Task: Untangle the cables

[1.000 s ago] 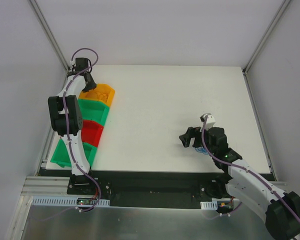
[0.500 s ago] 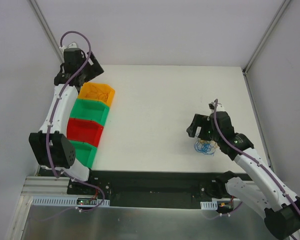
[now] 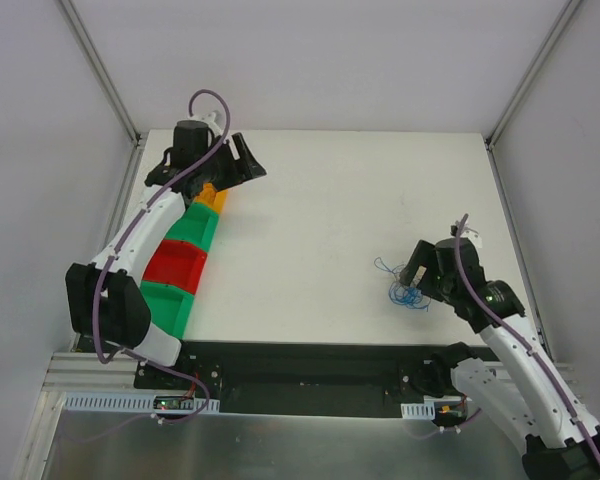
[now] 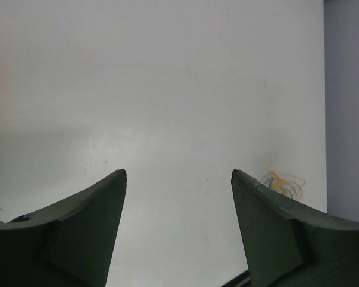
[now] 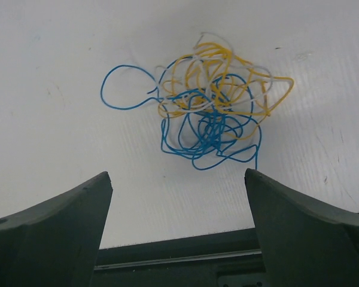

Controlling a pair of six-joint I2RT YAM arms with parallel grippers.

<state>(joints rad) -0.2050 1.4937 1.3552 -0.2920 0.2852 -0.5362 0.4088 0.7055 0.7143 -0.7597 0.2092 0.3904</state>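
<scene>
The cables [image 5: 206, 113] are a small tangle of thin blue, yellow-orange and white strands lying on the white table [image 3: 330, 220] near its front right; they also show in the top view [image 3: 405, 290] and far off in the left wrist view [image 4: 284, 184]. My right gripper [image 5: 176, 179] is open and empty, hovering just short of the clump near the table's front edge [image 5: 185, 245]. My left gripper [image 4: 178, 174] is open and empty, over the far left of the table [image 4: 167, 89] by the bins, far from the cables.
A row of bins runs along the table's left edge: orange [image 3: 212, 192], green [image 3: 192, 228], red [image 3: 176, 264], green [image 3: 160, 305]. White walls with metal frame posts [image 3: 520, 85] enclose the table. A black rail [image 3: 300, 365] lies past the front edge.
My right gripper has drawn back and up, uncovering the cables on the table. My left arm has swung from over the orange bin toward the table's middle.
</scene>
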